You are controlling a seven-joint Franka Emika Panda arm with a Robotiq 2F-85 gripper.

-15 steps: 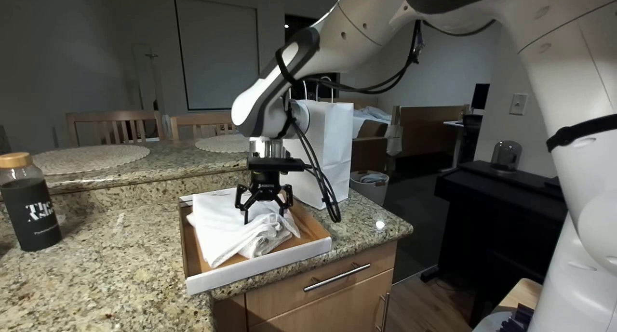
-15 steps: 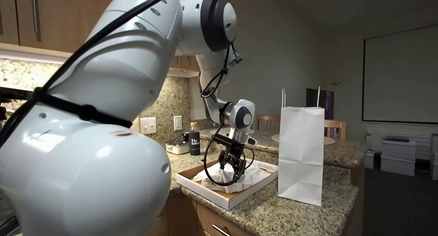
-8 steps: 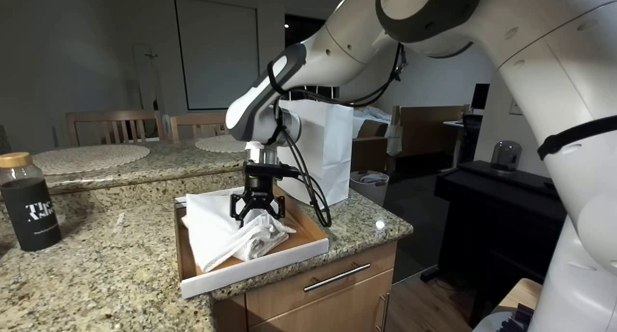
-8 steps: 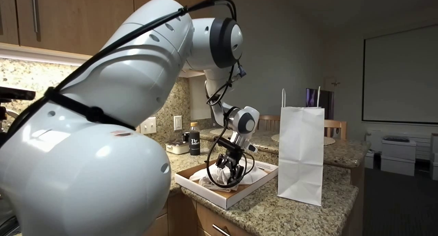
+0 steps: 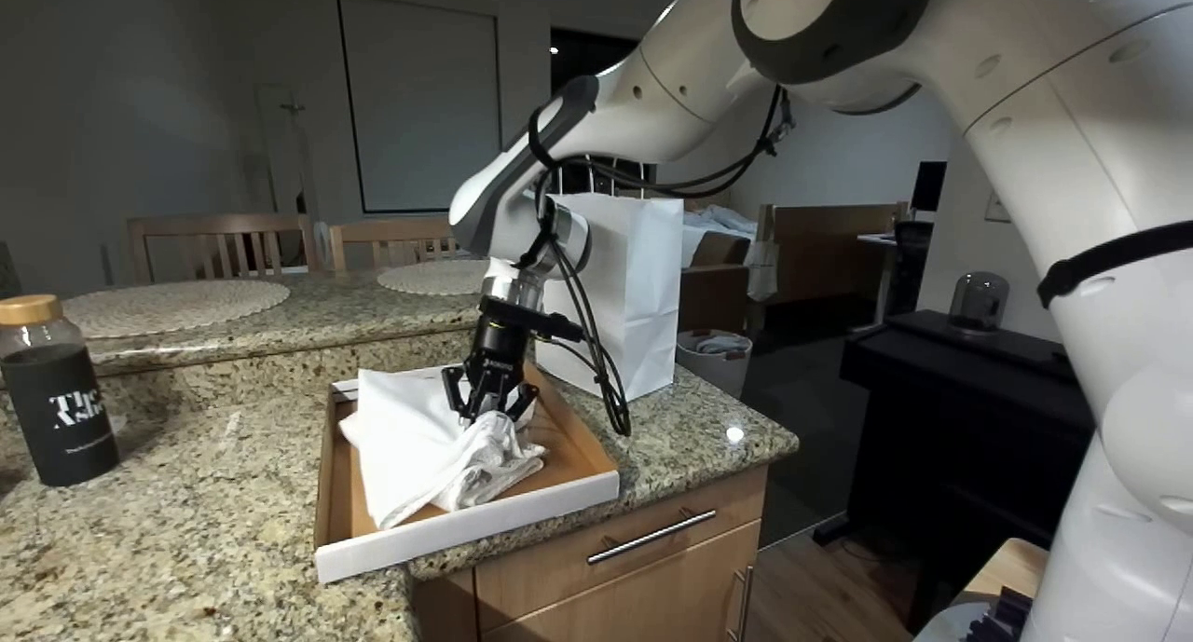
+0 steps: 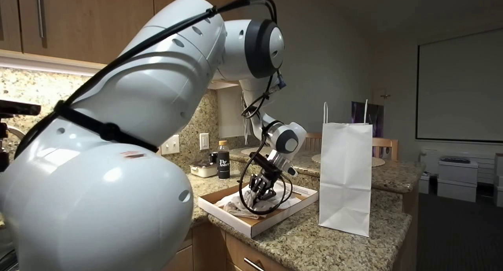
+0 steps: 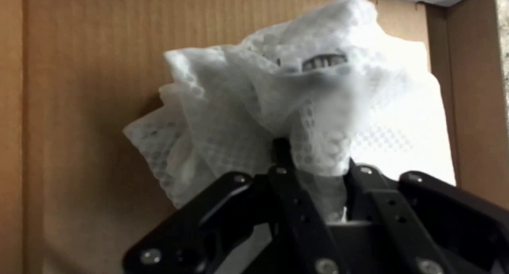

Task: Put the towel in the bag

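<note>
Tool [image 7: 317,156]: drawn together, pinching a fold of towel [image 5: 424,456]
Towel: rumpled in a shallow box [image 5: 466,527]
Bag [image 6: 346,176]: upright on the counter [image 5: 186,512]

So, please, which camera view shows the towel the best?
The wrist view: it shows the towel close up, with its dotted texture and the fold caught in the gripper. Both exterior views show it smaller, in the shallow box, partly hidden by the gripper.
</note>
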